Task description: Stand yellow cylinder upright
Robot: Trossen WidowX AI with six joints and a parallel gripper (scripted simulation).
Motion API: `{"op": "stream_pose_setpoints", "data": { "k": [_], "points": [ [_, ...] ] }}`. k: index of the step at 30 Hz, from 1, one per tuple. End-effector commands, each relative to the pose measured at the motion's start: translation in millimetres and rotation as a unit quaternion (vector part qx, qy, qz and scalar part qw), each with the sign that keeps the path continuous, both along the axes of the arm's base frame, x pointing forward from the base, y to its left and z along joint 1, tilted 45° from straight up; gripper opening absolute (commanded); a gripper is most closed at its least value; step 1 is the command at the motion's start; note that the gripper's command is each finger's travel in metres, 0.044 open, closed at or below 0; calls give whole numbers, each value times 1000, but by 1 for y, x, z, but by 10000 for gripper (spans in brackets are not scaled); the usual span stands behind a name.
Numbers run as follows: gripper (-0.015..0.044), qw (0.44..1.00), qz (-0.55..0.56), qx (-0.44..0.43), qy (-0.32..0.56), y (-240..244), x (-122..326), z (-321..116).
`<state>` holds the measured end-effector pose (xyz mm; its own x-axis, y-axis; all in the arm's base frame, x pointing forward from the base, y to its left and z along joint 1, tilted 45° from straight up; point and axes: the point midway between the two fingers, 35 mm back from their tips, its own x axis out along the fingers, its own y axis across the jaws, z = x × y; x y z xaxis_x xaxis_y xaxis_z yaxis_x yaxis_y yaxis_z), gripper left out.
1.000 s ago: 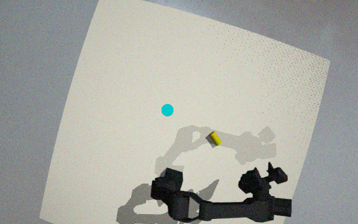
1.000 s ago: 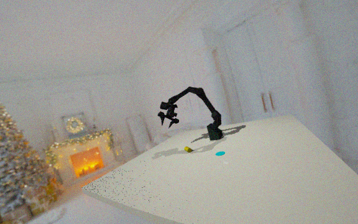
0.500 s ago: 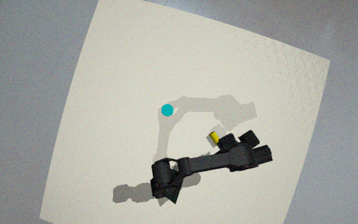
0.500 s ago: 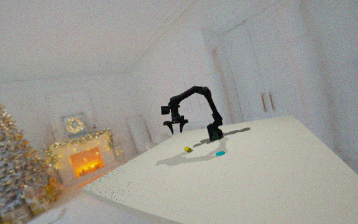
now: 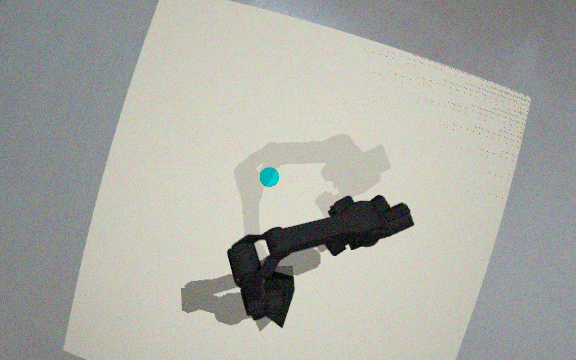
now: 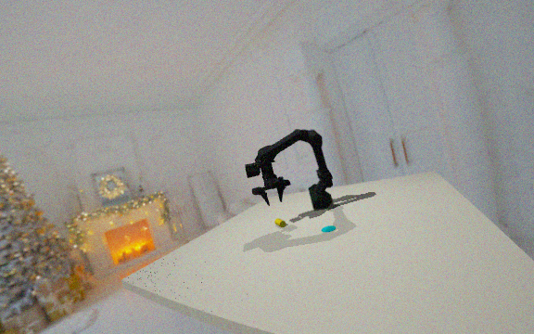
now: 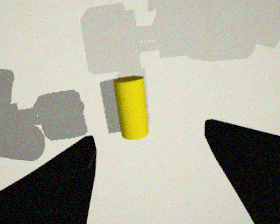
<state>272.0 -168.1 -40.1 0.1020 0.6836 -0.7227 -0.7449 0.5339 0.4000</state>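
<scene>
The yellow cylinder (image 6: 280,223) (image 7: 131,108) lies on its side on the table. The top view does not show it; the arm covers that spot. The cyan circle (image 5: 269,177) (image 6: 328,229) is flat on the table, away from the cylinder, with nothing on it. My gripper (image 6: 274,203) (image 7: 151,135) is open and empty and points down, high above the table near the cylinder. In the wrist view the cylinder shows just ahead of the fingertips, between them and nearer the left finger's side. The fingertips are hidden in the top view.
The pale table (image 5: 193,100) (image 6: 387,264) bears the arm's base (image 5: 279,297) (image 6: 321,199). Shadows of the arm fall across the table, around the cylinder and partly over the circle.
</scene>
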Motion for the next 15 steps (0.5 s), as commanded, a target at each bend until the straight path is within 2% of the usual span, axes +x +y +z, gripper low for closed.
{"op": "stream_pose_setpoints", "data": {
  "k": [1, 8, 13, 15],
  "points": [
    [309, 1000, 5, 5, 7, 24, 4, -21],
    [309, 1000, 5, 8, 7, 74, 7, -69],
    [309, 1000, 5, 8, 7, 79, 7, -72],
    [257, 1000, 5, 8, 7, 79, 7, -72]
  ]
}}
